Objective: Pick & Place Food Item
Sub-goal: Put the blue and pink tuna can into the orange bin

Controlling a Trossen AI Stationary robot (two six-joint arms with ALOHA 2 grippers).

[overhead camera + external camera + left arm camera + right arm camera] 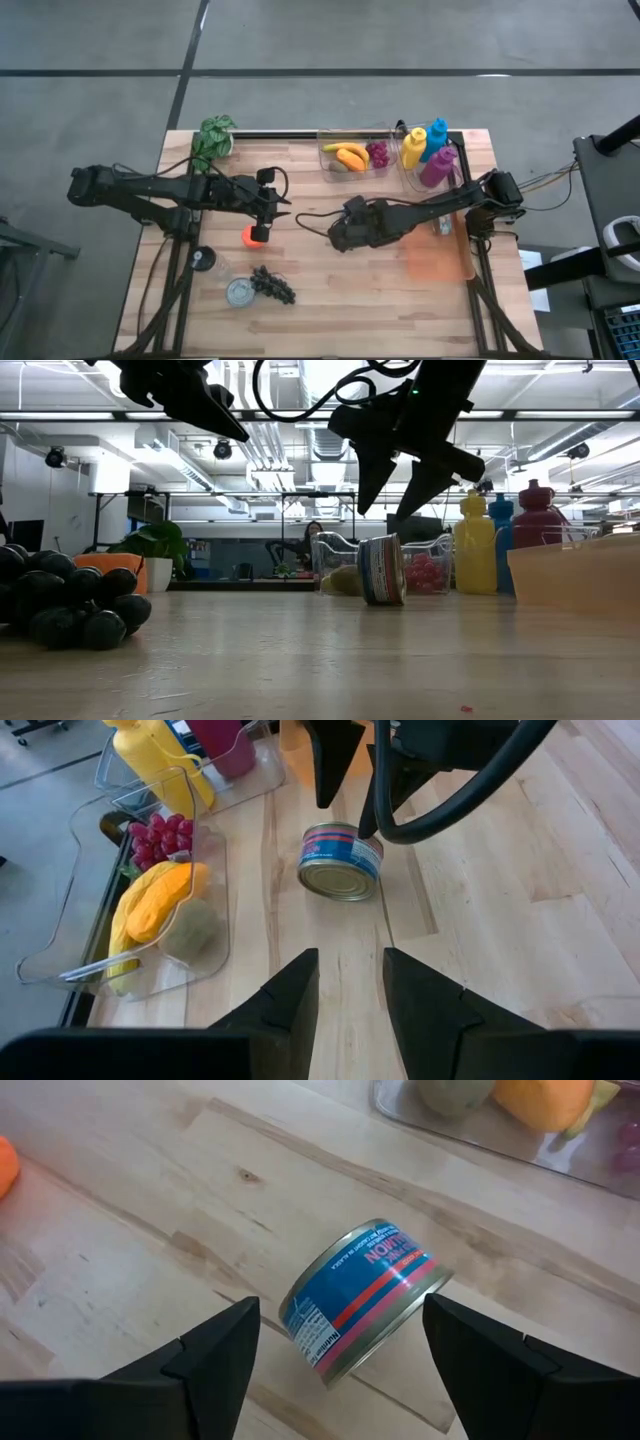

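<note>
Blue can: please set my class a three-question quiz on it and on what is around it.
1. True or false: the blue can lies on its side on the table.
2. Which hangs directly over it, fingers open? A. left gripper B. right gripper
3. Fill in: the clear tray holds red grapes and a yellow ____.
Key: 1 true; 2 B; 3 banana.
</note>
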